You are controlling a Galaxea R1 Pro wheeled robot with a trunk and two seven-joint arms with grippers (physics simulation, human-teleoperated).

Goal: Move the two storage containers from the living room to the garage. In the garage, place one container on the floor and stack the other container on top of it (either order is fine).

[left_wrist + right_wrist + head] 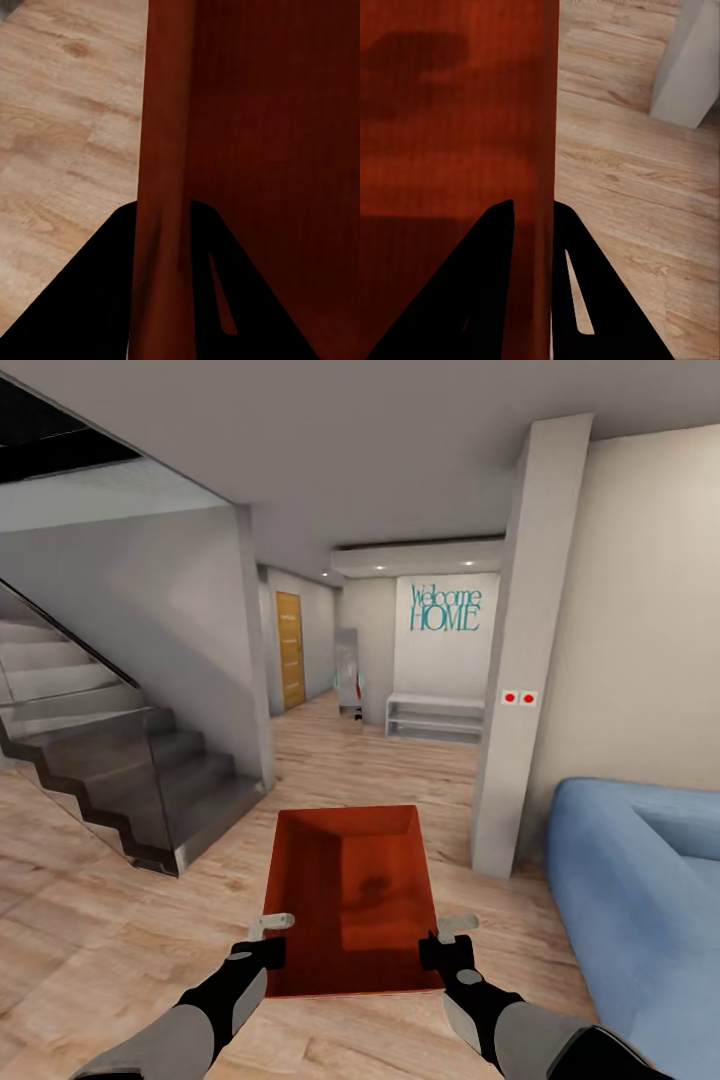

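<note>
I hold one orange-red open-top storage container (350,900) in front of me, above the light wood plank floor of the living room. My left gripper (270,938) is shut on its left wall near the close corner. My right gripper (450,940) is shut on its right wall. In the left wrist view the black fingers (97,300) straddle the red wall (161,150). In the right wrist view the fingers (480,300) clamp the other wall (536,150). The bin is empty. The second container is out of view.
A blue sofa (640,900) stands close on my right. A white pillar (520,660) rises ahead right. Dark stairs with a glass side (130,760) stand on my left. Between them a hallway (340,730) leads to a wooden door (289,650) and a white shelf (435,717).
</note>
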